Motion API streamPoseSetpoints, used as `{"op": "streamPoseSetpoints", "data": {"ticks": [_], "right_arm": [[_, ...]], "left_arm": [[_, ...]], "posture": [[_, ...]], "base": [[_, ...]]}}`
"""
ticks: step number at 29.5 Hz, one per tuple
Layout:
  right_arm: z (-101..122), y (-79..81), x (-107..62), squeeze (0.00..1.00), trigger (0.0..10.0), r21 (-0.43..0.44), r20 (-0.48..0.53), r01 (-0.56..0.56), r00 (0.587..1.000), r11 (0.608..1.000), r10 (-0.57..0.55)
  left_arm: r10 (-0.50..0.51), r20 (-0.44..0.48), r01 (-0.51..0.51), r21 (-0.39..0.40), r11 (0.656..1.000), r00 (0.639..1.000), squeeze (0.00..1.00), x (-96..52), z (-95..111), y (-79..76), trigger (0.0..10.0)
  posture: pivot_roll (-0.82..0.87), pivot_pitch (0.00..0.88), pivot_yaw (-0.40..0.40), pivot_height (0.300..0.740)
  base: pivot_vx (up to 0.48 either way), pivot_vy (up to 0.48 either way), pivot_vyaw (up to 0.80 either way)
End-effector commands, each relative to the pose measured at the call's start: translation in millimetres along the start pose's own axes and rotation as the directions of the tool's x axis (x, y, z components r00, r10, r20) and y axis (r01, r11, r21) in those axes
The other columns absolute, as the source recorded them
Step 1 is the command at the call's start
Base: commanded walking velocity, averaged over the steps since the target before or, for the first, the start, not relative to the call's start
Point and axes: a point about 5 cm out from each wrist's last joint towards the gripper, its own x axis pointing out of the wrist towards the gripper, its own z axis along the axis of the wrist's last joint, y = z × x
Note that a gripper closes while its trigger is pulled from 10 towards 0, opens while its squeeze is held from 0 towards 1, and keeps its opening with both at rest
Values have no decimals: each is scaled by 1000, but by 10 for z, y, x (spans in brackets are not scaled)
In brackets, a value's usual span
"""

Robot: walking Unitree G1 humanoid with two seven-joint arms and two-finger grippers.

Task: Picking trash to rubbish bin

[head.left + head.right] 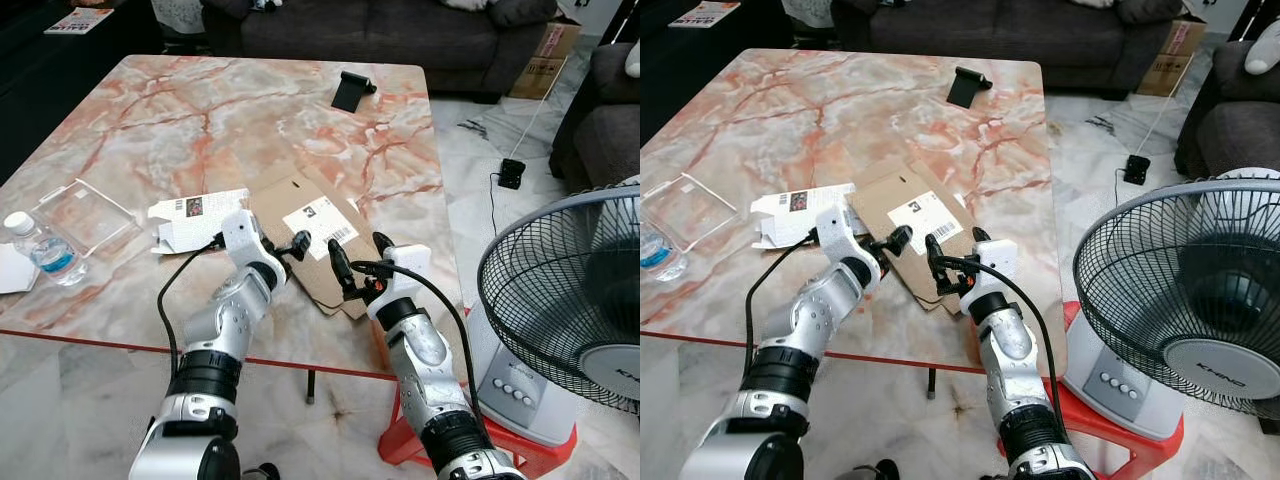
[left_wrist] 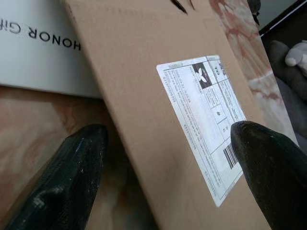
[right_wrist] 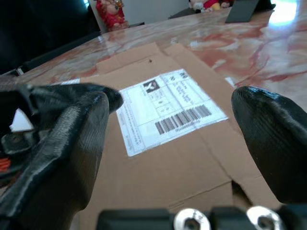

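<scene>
Left gripper [image 1: 285, 247]: fingers spread wide, nothing between them. It hovers low over the near left edge of the flattened cardboard [image 1: 318, 238]. In the left wrist view one black finger [image 2: 72, 177] sits over bare marble beside the cardboard edge; the other finger [image 2: 271, 167] sits over the cardboard next to its white shipping label [image 2: 204, 122].

Right gripper [image 1: 362, 262]: fingers also wide apart, holding nothing. It is poised over the near right corner of the same cardboard. In the right wrist view the label [image 3: 165, 109] and its barcode lie between the two fingers, with the left gripper's finger showing just beside them. The two grippers face each other across the near end of the sheet, close but apart.

The cardboard lies flat on the marble table [image 1: 200, 110], near its front edge, label up. A flattened white box [image 1: 195, 217] lies just to its left, tucked partly under the cardboard edge; the left wrist view shows printing on it.

Further left on the table: a clear plastic tray [image 1: 80, 212], and a plastic water bottle [image 1: 40, 250] with a white cap near the front left corner. A small black stand [image 1: 350, 90] rests at the far side of the table.

To the right, on the floor, a large fan [image 1: 575, 300] stands on a red stool [image 1: 410, 440]. A dark sofa [image 1: 400, 35] runs along the far wall.
</scene>
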Motion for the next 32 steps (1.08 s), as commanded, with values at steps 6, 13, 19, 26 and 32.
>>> {"op": "streamPoseSetpoints", "data": {"ticks": [6,13,19,26,32], "right_arm": [[-8,32,-23,0,10000,0,-9,-6,1000,1000,6],[-24,44,-42,0,10000,5,-16,-3,1000,1000,3],[-27,57,-46,0,10000,9,-17,-1,1000,1000,1],[-36,64,-54,0,10000,13,-22,3,1000,1000,-2],[-37,66,-53,0,10000,15,-23,3,1000,1000,-3]], "left_arm": [[-4,-13,3,-46,999,1000,0,53,-5,-16,10000],[-57,19,59,-86,995,998,0,116,55,-232,10000],[-89,1,89,-97,991,996,0,158,24,-362,10000],[-111,-65,100,-156,983,992,0,166,-100,-379,10000],[-104,-102,86,-171,981,989,0,133,-219,-289,10000]], "posture": [[-19,165,8,740],[-17,172,13,740],[-21,175,17,740],[-19,175,20,740],[-21,175,20,740]], "base": [[0,0,0],[0,0,0],[0,0,0],[0,0,0],[0,0,0]]}}
